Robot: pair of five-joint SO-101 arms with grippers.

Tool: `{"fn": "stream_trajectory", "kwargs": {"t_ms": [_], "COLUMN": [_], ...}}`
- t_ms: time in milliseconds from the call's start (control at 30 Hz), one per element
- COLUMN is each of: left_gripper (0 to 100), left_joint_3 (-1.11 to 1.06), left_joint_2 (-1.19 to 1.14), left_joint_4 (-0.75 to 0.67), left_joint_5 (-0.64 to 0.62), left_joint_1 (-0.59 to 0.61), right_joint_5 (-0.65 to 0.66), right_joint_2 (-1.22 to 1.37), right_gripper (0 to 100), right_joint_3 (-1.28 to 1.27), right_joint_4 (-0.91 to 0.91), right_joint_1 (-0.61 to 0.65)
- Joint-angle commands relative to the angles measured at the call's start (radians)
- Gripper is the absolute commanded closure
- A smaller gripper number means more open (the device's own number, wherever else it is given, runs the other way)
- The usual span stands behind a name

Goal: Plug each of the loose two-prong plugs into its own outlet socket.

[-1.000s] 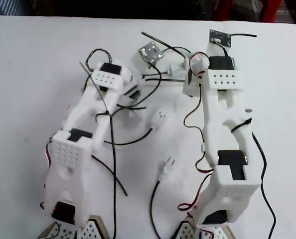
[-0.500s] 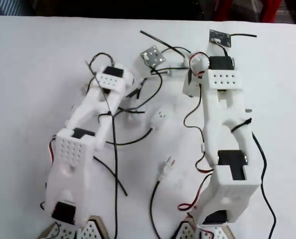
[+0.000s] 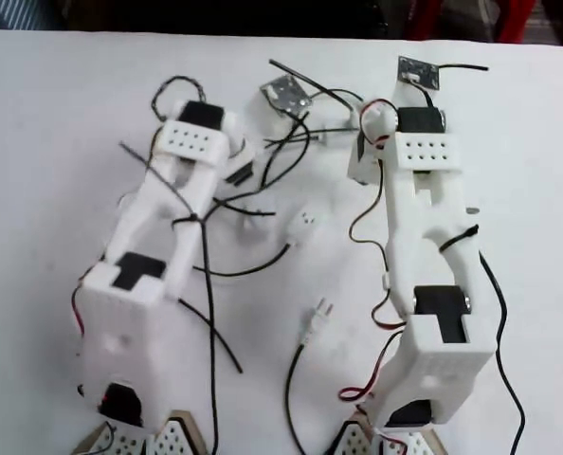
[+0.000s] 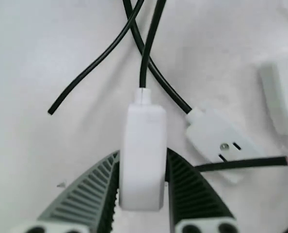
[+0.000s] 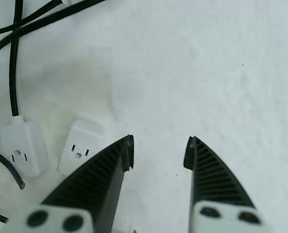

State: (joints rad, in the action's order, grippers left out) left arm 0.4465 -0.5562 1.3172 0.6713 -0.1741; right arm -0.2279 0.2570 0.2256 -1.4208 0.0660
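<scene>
The left arm has swung outward, left gripper (image 4: 141, 194) clamping a white block-shaped plastic socket, with another white plastic socket (image 4: 219, 141) alongside.

No writing, number or brand mark could be read anywhere. The outlet socket (image 4: 216, 141) showed only its two slots and a round hole on its face. The white connector body (image 4: 143, 155) was plain. In the high view a small circuit board (image 3: 286, 95) and a second board (image 3: 417, 71) possibly bore fine markings, but these were too small to make out.
</scene>
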Motion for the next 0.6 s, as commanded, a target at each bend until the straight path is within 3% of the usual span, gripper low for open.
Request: {"fn": "stream_trajectory", "kwargs": {"t_ms": [0, 333, 567], "left_gripper": [98, 98, 98], "left_joint_3": [0.006, 0.003, -0.295], "left_joint_2": [0.206, 0.469, 0.650], "left_joint_4": [0.152, 0.446, 0.400], "left_joint_5": [-0.006, -0.092, -0.130], "left_joint_1": [-0.035, -0.064, -0.094], "right_joint_5": [0.006, 0.006, 0.006], "right_joint_2": [-0.015, -0.012, -0.012], "right_gripper": [82.9, 82.9, 82.9], "right_joint_3": [0.003, 0.003, 0.002], "right_joint_4": [-0.004, -0.004, -0.004], "right_joint_1": [-0.005, -0.005, -0.005]}}
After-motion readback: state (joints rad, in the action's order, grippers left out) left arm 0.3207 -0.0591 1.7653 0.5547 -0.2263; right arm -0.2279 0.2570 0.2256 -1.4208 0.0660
